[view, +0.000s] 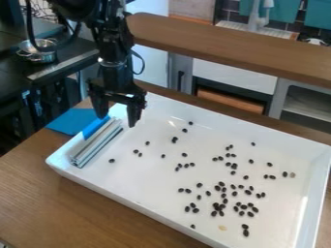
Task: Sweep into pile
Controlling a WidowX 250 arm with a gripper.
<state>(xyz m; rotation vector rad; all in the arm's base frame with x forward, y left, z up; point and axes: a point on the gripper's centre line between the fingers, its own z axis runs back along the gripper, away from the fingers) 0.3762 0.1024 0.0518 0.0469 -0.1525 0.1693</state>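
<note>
The black gripper (117,118) hangs over the upper left part of the white tray (148,184), its two fingers spread apart with a gap between them. Dark beans lie scattered over the tray floor, most of them in a loose cluster (219,207) at the lower right. A few single beans, such as one bean (112,161), lie farther left. Below the gripper, at the tray's left end, rests a brush-like or scraper-like tool with pale grey bars (96,145) and a blue part (96,127) under the left finger; whether that finger touches it, I cannot tell.
A flat blue item (69,121) lies beside the tray's upper left edge on the wooden table (38,193). A metal pot (37,51) stands on a dark surface at the upper left. A wooden ledge (226,46) runs behind the tray.
</note>
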